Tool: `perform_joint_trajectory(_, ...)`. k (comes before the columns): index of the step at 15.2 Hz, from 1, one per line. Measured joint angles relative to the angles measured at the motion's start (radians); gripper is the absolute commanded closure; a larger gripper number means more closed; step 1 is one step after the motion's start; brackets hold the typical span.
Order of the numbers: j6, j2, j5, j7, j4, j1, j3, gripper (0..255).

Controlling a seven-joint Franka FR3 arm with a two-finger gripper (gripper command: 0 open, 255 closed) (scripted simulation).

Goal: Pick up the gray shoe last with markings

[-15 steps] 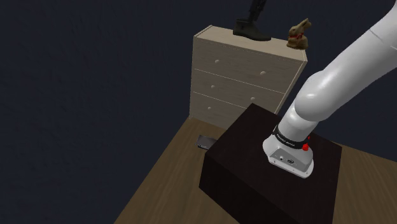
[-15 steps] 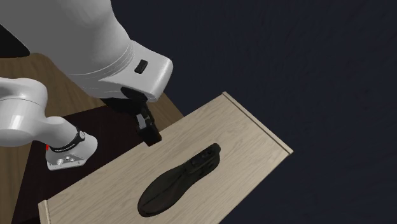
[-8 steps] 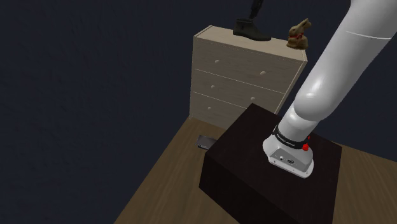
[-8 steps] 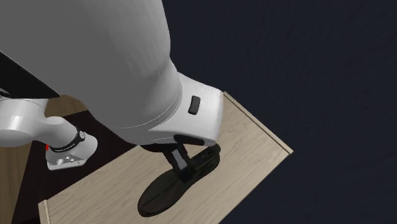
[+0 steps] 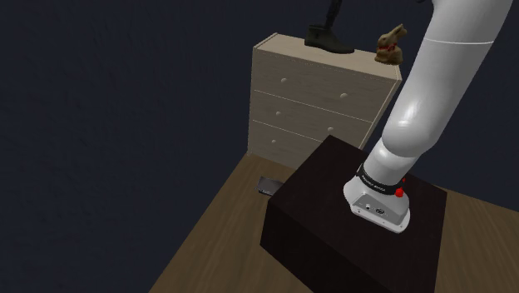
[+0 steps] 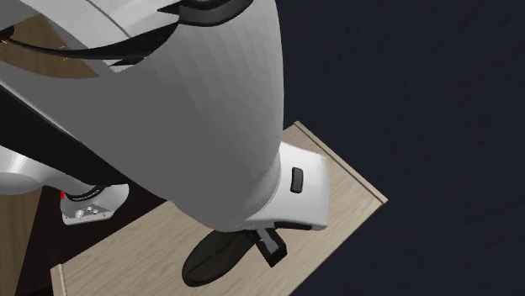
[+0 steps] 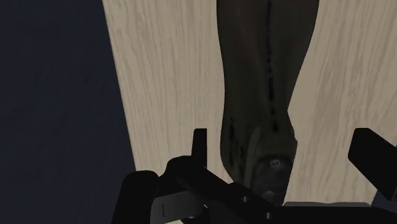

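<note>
A dark grey shoe last point(image 5: 327, 38) lies on top of a pale wooden dresser point(image 5: 320, 96). In the wrist view the shoe last point(image 7: 264, 83) shows a dotted line of markings along its length. My black gripper point(image 7: 283, 147) is open just above it. The shoe last's narrower end lies between the two fingers point(image 7: 200, 145), and neither finger touches it. In the shoulder view the gripper point(image 5: 333, 17) hangs straight over the last. In the second exterior view the arm hides much of the shoe last point(image 6: 210, 256), and one finger point(image 6: 273, 249) reaches down beside it.
A brown bunny figure point(image 5: 391, 45) stands on the dresser top, to the shoulder view's right of the last. The arm's base sits on a dark box stand point(image 5: 324, 220). A small grey object point(image 5: 268, 185) lies on the wooden floor by the dresser.
The arm has swung out over the dresser top and the gripper has come down from beside the shoe last to straddle it. The last has not moved.
</note>
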Motion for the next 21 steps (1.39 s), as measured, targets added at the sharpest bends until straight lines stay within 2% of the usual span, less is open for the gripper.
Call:
perform_joint_trajectory(3,0.042,0.001,0.002,-0.007,-0.042,0.001,0.001,0)
perform_joint_trajectory(4,0.047,0.000,0.001,-0.007,-0.047,0.002,0.001,255)
perform_joint_trajectory(14,0.051,0.000,0.001,-0.006,-0.051,0.003,0.002,255)
perform_joint_trajectory(21,-0.026,0.004,0.002,-0.001,0.029,-0.004,-0.001,255)
